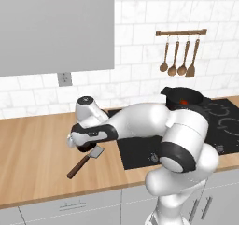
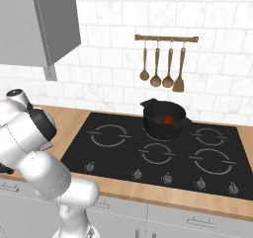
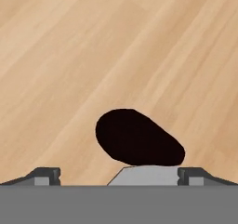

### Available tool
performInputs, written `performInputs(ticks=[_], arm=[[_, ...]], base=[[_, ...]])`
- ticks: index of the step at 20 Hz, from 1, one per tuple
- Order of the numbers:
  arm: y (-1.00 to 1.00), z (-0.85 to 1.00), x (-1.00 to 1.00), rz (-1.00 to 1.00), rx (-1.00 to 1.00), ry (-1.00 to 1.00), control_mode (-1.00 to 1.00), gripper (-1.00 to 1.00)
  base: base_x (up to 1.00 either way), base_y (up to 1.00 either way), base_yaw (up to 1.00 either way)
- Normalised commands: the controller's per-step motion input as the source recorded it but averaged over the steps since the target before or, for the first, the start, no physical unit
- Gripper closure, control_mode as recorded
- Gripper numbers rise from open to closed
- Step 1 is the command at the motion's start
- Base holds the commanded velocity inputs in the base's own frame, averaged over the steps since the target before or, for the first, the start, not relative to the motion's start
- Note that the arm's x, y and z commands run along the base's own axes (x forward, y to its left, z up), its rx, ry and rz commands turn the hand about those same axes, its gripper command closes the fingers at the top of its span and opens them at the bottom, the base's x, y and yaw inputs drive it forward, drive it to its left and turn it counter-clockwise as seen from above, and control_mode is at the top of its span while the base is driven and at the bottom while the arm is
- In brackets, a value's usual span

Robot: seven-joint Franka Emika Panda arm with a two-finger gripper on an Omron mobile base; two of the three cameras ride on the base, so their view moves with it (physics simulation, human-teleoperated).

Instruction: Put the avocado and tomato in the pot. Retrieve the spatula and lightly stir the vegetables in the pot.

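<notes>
Here the hand (image 3: 119, 174) hangs low over the wooden desk (image 3: 69, 56) with its fingers spread wide, holding nothing. The avocado (image 3: 137, 138) lies on the desk right in front of the fingertips, between them and slightly toward the right one. The spatula (image 1: 85, 161) lies on the desk just beside the hand, while the tomato (image 2: 168, 119) sits inside the pot (image 2: 163, 119) on the stove, well away from it.
</notes>
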Motion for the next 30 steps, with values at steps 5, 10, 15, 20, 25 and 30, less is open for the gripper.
performInputs(ticks=[5, 10, 15, 20, 25, 30], arm=[[-0.13, -0.06, 0.0, 0.23, 0.0, 0.0, -1.0, -1.0], [-0.13, -0.26, 0.0, 0.25, 0.0, 0.0, -1.0, -1.0], [-0.01, -0.31, 0.09, 0.17, -0.04, 0.0, -1.0, -1.0], [0.04, -0.26, 0.37, 0.09, -0.03, 0.0, -1.0, -1.0], [0.28, -0.13, 0.37, 0.06, -0.02, 0.0, -1.0, -1.0], [0.38, -0.14, 0.15, 0.01, -0.02, 0.02, -1.0, 1.0]], base=[[0.0, 0.0, 0.0], [0.0, 0.0, 0.0], [0.0, 0.0, 0.0], [0.0, 0.0, 0.0], [0.0, 0.0, 0.0], [0.0, 0.0, 0.0]])
